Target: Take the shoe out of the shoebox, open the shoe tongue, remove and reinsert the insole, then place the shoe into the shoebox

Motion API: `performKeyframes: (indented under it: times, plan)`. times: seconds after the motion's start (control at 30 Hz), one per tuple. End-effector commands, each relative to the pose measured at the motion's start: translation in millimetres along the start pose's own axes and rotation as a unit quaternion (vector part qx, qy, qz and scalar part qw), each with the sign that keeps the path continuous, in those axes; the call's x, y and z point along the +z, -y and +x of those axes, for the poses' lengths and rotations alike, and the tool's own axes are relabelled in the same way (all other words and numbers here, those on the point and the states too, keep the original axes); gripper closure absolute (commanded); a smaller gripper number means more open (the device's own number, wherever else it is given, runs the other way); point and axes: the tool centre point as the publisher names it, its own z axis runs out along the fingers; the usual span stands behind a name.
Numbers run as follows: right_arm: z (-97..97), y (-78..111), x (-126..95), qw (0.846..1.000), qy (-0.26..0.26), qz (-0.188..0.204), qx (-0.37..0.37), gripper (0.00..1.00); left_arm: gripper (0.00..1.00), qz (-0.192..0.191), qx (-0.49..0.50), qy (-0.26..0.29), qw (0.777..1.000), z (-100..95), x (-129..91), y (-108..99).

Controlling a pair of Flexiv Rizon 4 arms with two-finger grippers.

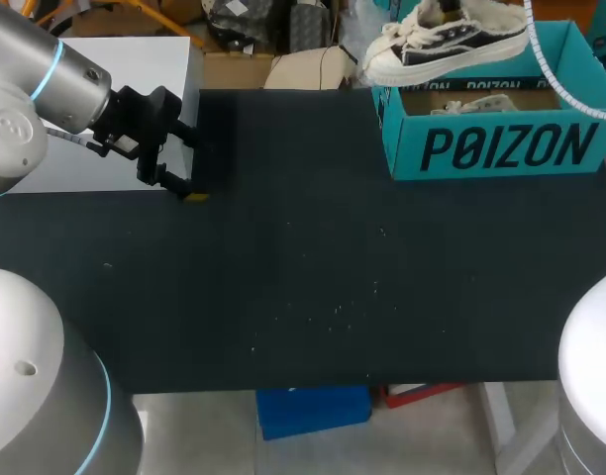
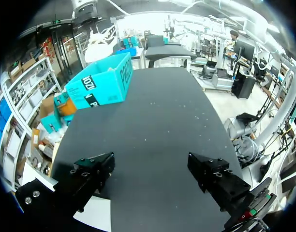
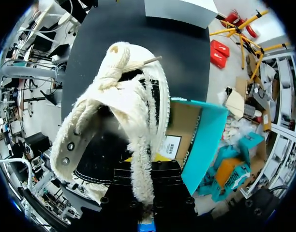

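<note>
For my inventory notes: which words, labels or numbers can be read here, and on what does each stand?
On the box front: a large black brand word, left unquoted.
On its inner wall: the same word, smaller, repeated.
On the sticker inside the box: too small to read.
On the shoe: none seen.

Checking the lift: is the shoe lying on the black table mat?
No, the shoe is up above the open shoebox, held by the right gripper.
</note>
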Motion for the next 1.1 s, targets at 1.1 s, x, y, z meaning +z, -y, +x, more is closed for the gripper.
performKeyframes:
  times: [1.1]
  plan:
    - [-148.5,101.9,163,0.999,-0.027,-0.041,0.004,1.0,0.0,0.0,0.001,0.002,1.0,0.8,1,-1]
